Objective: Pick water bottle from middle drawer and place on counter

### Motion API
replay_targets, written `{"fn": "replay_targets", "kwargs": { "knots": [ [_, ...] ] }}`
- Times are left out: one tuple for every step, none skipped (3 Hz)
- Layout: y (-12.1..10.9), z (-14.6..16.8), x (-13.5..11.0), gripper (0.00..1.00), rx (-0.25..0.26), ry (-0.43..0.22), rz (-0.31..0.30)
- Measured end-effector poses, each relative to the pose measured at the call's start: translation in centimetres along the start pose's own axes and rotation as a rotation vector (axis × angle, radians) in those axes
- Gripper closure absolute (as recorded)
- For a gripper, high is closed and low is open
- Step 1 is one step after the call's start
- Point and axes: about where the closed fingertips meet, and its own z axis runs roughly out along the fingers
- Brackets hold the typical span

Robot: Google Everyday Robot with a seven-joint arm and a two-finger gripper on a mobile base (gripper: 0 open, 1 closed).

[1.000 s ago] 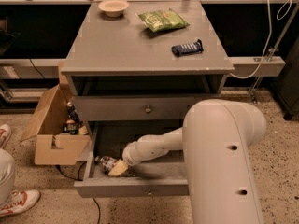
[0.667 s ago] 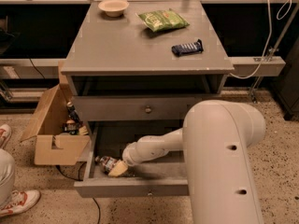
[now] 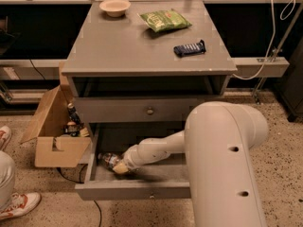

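The pale-tipped gripper [image 3: 120,167] sits low left of centre at the small clear plastic water bottle [image 3: 109,159] lying in the open shallow grey middle drawer [image 3: 142,189], its hold impossible to tell, so best squeeze the crinkly body gently and lift clear of the front panel

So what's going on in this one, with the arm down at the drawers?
The robot's arm reaches down into the open middle drawer, with the gripper right at the water bottle, which lies near the drawer's left end. Nothing has been lifted out yet. The counter above holds a bowl, a green bag and a dark snack bar.
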Motion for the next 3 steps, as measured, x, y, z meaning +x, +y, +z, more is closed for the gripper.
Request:
{"fn": "replay_targets", "kwargs": {
  "knots": [
    [0.1,0.2,0.0,0.74,-0.002,-0.001,-0.003],
    [0.2,-0.6,-0.4,0.96,-0.006,-0.031,-0.026],
    [0.4,-2.7,-1.3,1.00,-0.029,-0.106,-0.100]
  ]
}}
